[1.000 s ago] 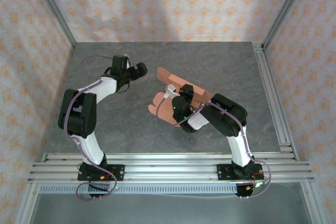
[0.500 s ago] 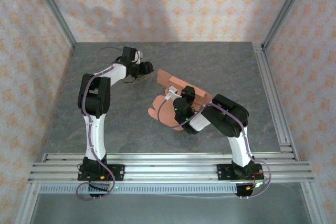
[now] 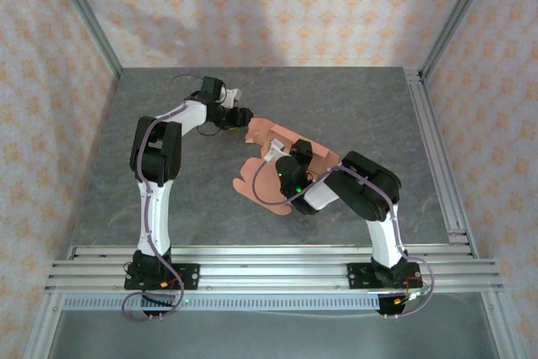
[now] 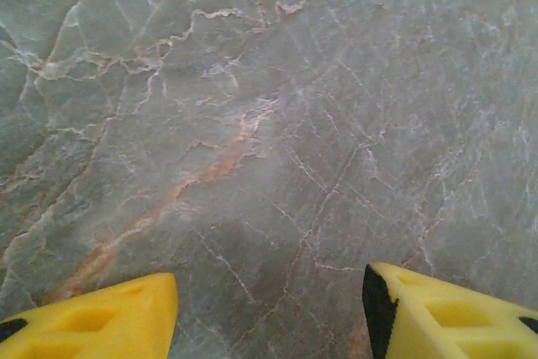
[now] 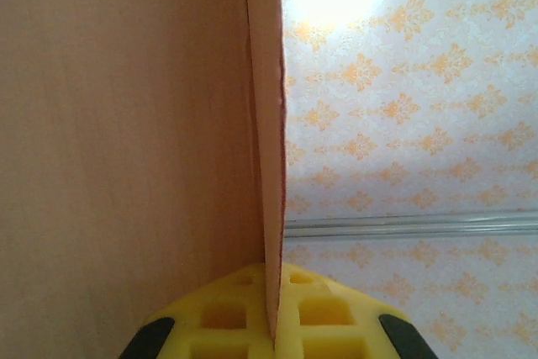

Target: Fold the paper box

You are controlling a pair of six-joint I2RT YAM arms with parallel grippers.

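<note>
The paper box (image 3: 267,134), a salmon-pink card sheet, lies mid-counter (image 3: 361,107). The right gripper (image 5: 273,313) clamps its jaws on a raised panel's edge, apparently to stand it along a crease. At the sheet's 10 o'clock corner the left gripper (image 4: 269,308) hovers with jaws apart and empty, likely to take that flap.

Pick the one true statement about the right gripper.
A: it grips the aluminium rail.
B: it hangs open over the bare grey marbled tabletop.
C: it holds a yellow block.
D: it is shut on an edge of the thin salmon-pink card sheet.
D: in the right wrist view, the right gripper has its yellow fingers closed, with the edge of the thin salmon-pink card sheet pinched between them.
</note>
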